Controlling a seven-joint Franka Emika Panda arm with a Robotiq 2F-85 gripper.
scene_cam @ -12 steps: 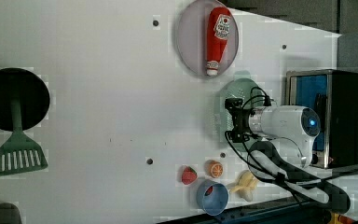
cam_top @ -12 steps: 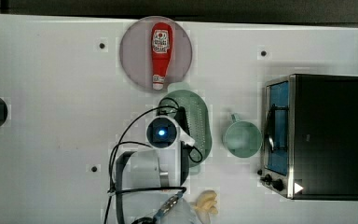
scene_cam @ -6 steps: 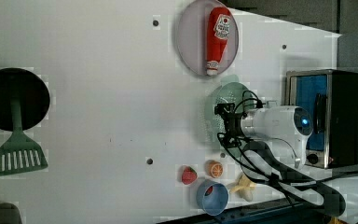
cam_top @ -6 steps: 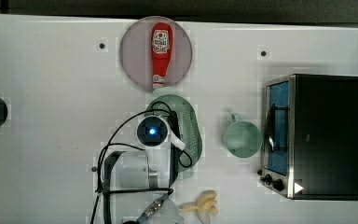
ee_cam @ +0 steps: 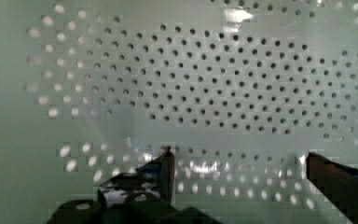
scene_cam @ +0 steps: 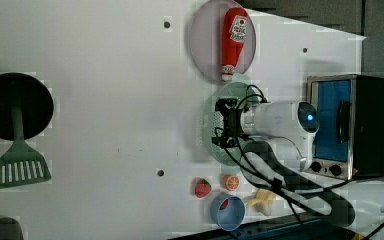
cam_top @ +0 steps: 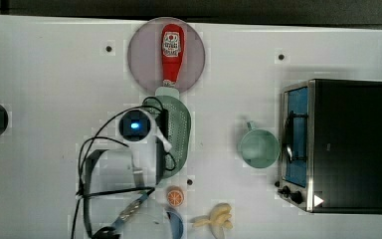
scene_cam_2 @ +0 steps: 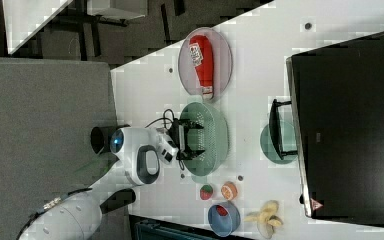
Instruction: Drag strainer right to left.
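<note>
Top view: strainer (cam_top: 178,134) sits mid-table, just below plate (cam_top: 149,55) with ketchup bottle (cam_top: 171,52), well apart from cup (cam_top: 258,148) and toaster oven (cam_top: 334,144) on the top view's right. Arm covers its left side.

Left view: gripper (scene_cam: 226,129) down inside bowl, jaws spread wide.

Right view: same; nothing clamped.

Wrist view: fingers (ee_cam: 166,169) wide apart, close to perforated floor.

We judge drag in hand, strainer pushed from inside. Next: keep tips low, press toward the top view's left, avoid tipping rim.
</note>
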